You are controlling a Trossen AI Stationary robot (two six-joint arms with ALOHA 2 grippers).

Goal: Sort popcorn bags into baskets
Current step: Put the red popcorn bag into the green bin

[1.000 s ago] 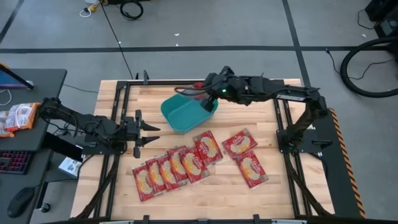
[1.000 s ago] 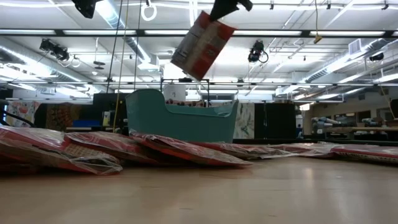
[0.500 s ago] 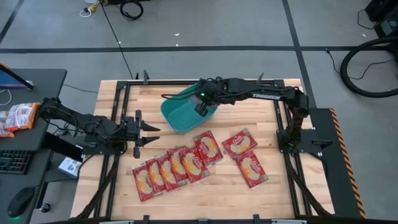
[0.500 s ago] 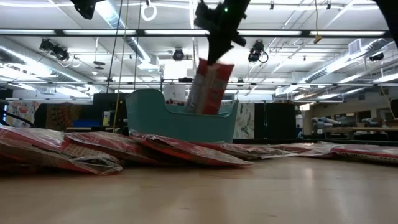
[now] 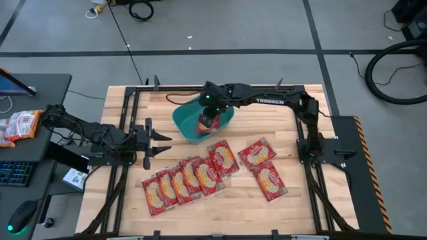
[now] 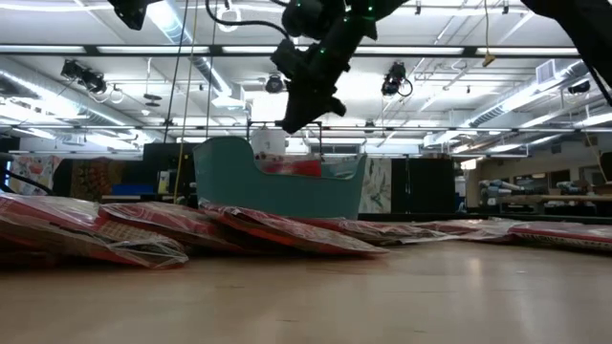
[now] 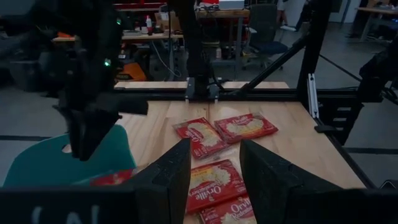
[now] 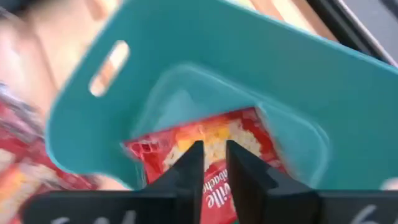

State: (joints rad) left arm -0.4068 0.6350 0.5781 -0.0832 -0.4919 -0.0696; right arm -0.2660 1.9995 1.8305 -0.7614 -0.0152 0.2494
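The teal basket (image 5: 181,123) (image 6: 277,191) stands at the table's far middle. One red popcorn bag (image 8: 211,134) (image 6: 298,168) lies inside it, its top edge showing above the rim. My right gripper (image 5: 209,124) (image 6: 292,122) hangs just above that bag, pointing steeply down, fingers a little apart and clear of it. Several more popcorn bags (image 5: 187,179) lie overlapping in a row near the front, and two (image 5: 257,153) (image 5: 269,180) lie to their right. My left gripper (image 5: 159,141) (image 7: 214,168) waits open at the table's left, level, with nothing in it.
Dark metal rails (image 5: 127,133) frame the wooden table on the left, right and far sides. A side desk at the far left holds orange-and-white packets (image 5: 20,125). Bare wood lies between the basket and the right rail (image 5: 267,123).
My right gripper has come down and toward the table's left, over the basket, tipping to point steeply down. It carried a popcorn bag that hung tilted above the basket, lowered it inside and let go. The bag now lies in the basket.
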